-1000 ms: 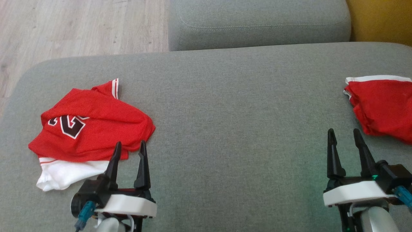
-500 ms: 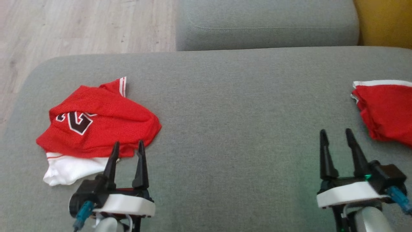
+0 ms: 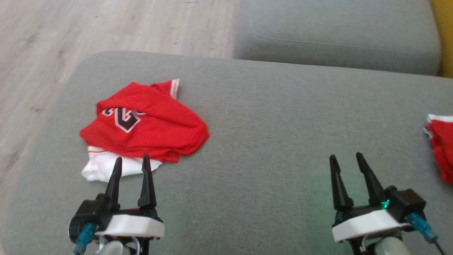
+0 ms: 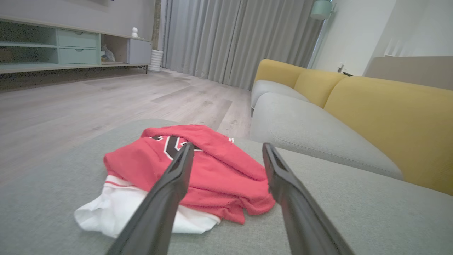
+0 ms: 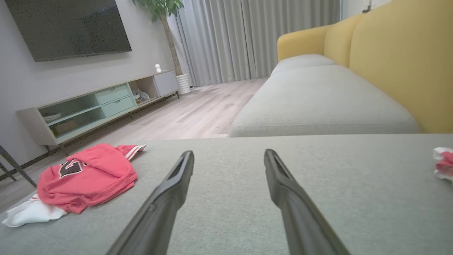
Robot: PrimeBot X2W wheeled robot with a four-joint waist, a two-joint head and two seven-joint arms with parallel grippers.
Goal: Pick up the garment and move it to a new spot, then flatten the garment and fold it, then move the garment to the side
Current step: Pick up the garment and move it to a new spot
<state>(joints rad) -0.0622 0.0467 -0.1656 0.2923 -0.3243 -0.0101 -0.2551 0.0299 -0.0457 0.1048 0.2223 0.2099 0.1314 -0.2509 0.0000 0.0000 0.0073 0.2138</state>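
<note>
- Left pincer (image 3: 131, 158): spread wide, holding nothing, tips near the white near edge of the garment (image 3: 148, 120).
- Right pincer (image 3: 346, 156): likewise wide open and empty, over bare grey cushion (image 3: 269, 148), well apart from the garment.
- Garment: red jersey over a white layer, crumpled in a heap on the left part of the cushion, not yet lifted.
- Step in hand, as judged: pick-up by the left pincer. Best done by lowering onto a raised red fold rather than the flat white edge, closing deep enough to catch both layers, then lifting clear before carrying toward the open middle of the cushion.
- Second red cloth (image 3: 440, 148) at the right edge: best left undisturbed.
- Head view: both pincers and the free space between the two cloths at once; heap height hard to read.
- Left wrist view: heap height and drooping folds, seen low between the fingers; beyond, yellow backrest (image 4: 389, 120).
- Right wrist view: farthest, television (image 5: 67, 24) and low cabinet (image 5: 88, 106) across the wooden floor (image 5: 198, 113).
</note>
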